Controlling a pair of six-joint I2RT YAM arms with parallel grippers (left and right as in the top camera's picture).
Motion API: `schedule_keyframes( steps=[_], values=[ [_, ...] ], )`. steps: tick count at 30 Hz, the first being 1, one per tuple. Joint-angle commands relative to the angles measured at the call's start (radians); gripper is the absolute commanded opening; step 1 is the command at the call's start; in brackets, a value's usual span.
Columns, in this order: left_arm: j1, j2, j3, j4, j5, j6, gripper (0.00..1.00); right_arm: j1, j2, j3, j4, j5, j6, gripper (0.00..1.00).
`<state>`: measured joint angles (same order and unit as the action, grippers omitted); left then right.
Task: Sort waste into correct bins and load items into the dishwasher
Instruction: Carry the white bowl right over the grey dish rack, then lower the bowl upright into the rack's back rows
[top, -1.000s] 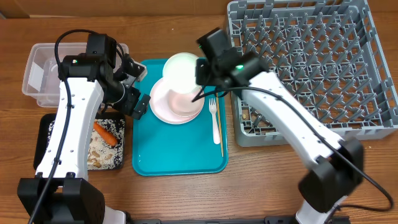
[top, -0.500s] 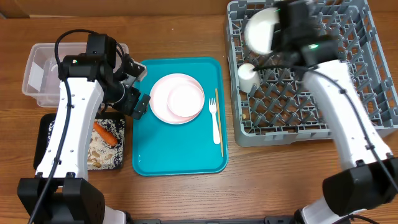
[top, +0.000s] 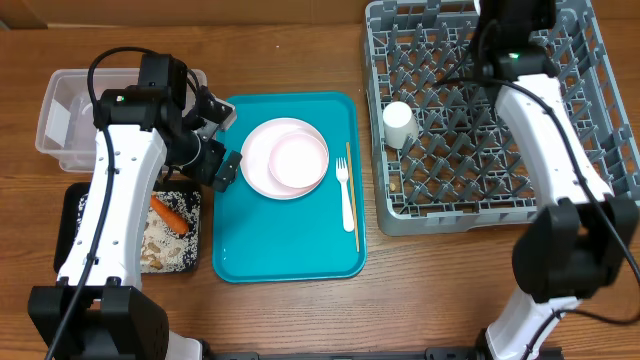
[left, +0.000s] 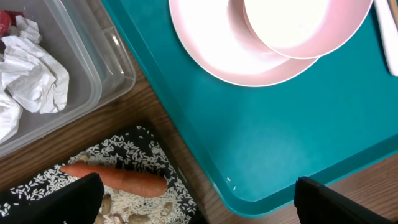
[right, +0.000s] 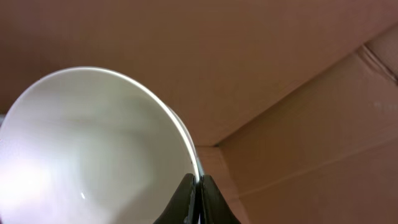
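My left gripper (left: 199, 208) hangs open and holds nothing, above the gap between the black tray (top: 75, 205) and the teal tray (top: 290, 250). The black tray holds a carrot (left: 118, 179) on rice and scraps. The clear tub (top: 60, 95) holds white napkins (left: 31, 74) and a red wrapper (left: 5, 18). A pink plate (top: 255, 165) with a small bowl (top: 298, 160) on it sits on the teal tray, beside a white fork (top: 346, 195) and a wooden stick (top: 353, 200). A white cup (top: 399, 125) stands in the grey rack (top: 600, 130). My right gripper (right: 198, 186) is shut on the rim of a white bowl (right: 87, 149), above the far part of the rack.
Brown cardboard fills the background behind the held bowl in the right wrist view. The right arm (top: 550, 130) stretches across the rack from the near side. Bare wooden table (top: 300, 310) lies in front of the teal tray.
My right arm has carried the white bowl from above the plate to above the far part of the rack. The left arm has not moved.
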<state>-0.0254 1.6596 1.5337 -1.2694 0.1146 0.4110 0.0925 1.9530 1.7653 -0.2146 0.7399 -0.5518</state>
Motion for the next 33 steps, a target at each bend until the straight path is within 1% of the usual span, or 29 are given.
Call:
schedule_keyframes(
  steps=[1, 9, 20, 24, 27, 29, 33],
  values=[
    [0.003, -0.012, 0.013, -0.001, -0.003, 0.000, 1.00, 0.008, 0.075, 0.022, 0.035, 0.056, -0.232, 0.04],
    [0.003, -0.012, 0.013, -0.001, -0.003, 0.000, 1.00, 0.047, 0.185, 0.022, 0.052, 0.049, -0.212, 0.04],
    [0.003, -0.012, 0.013, -0.001, -0.003, 0.000, 1.00, 0.120, 0.256, 0.021, 0.050, 0.035, -0.218, 0.04],
    [0.003, -0.012, 0.013, -0.001, -0.003, 0.000, 1.00, 0.121, 0.269, 0.021, 0.141, 0.079, -0.308, 0.04],
    [0.003, -0.012, 0.013, 0.000, -0.003, 0.000, 1.00, 0.109, 0.269, 0.021, 0.228, 0.078, -0.436, 0.04],
    [0.003, -0.012, 0.013, -0.001, -0.003, 0.000, 1.00, 0.108, 0.269, 0.021, 0.246, 0.070, -0.526, 0.04],
    [0.003, -0.012, 0.013, -0.001, -0.003, 0.000, 1.00, 0.106, 0.270, 0.021, 0.247, 0.053, -0.549, 0.04]
  ],
)
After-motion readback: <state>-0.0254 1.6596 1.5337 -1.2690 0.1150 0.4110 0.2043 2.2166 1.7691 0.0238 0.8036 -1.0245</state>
